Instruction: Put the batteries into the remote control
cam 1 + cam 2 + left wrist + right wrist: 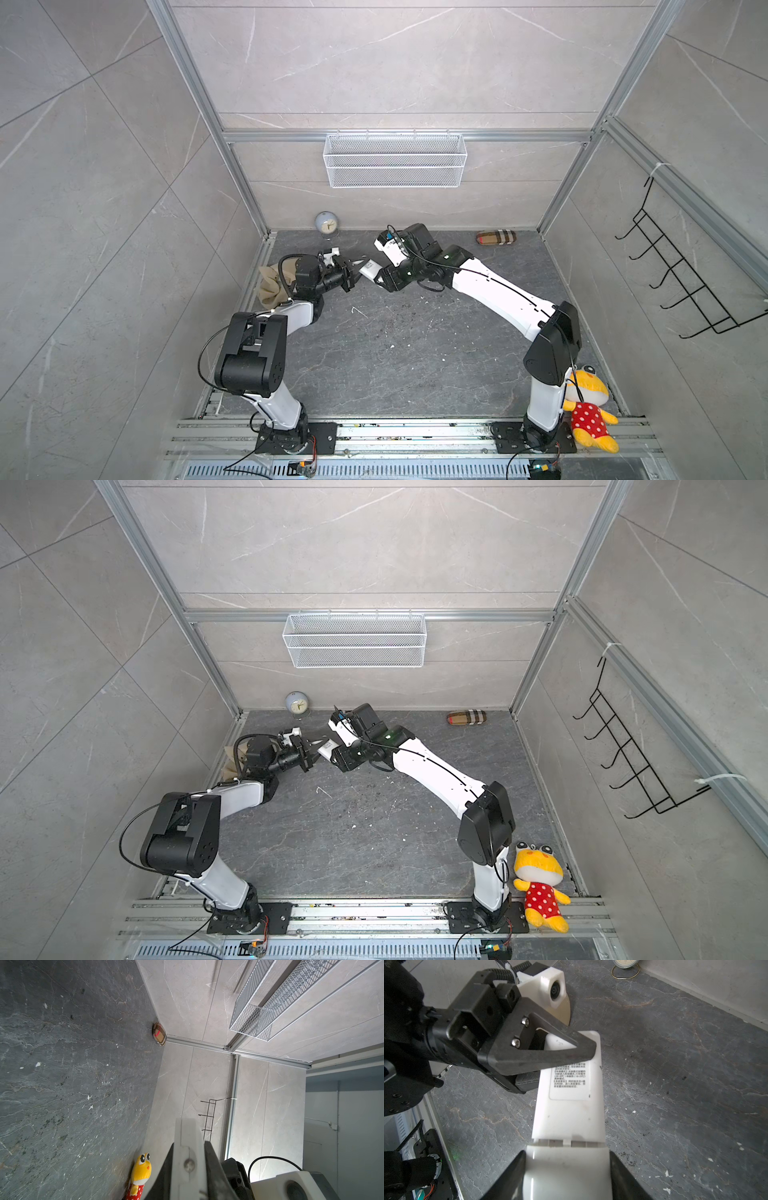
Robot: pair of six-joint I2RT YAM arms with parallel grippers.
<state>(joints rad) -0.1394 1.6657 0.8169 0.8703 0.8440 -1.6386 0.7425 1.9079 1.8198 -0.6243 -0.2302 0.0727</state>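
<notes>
Grey marbled wall tiles (374, 62), dark veined stone floor (395, 353), aluminium frame (270, 136) at the corners, white wire basket (395, 160) on back wall, black hook rack (685, 261) on side wall

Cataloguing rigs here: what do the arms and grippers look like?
The left arm and right arm have white link shells, black joint housings and black cables. The left gripper and right gripper have black tapering fingers and white camera mounts.
</notes>
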